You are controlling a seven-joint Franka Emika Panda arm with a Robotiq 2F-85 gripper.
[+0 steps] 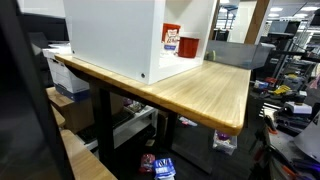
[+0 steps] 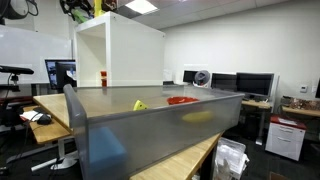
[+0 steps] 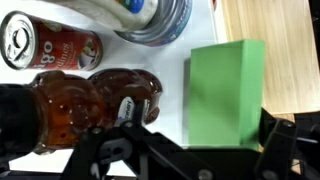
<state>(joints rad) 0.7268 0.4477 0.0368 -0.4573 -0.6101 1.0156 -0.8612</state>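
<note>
A white cabinet stands on the wooden table. In the wrist view a red can lies at ten o'clock, a brown bottle at nine. A grey tub holds a red bowl.

In your wrist view, the block stands right of centre. The bottle lies just beside it at 9 o'clock, with the can behind the bottle at 10. The jar is at 11 and the tabletop at 2.
</note>
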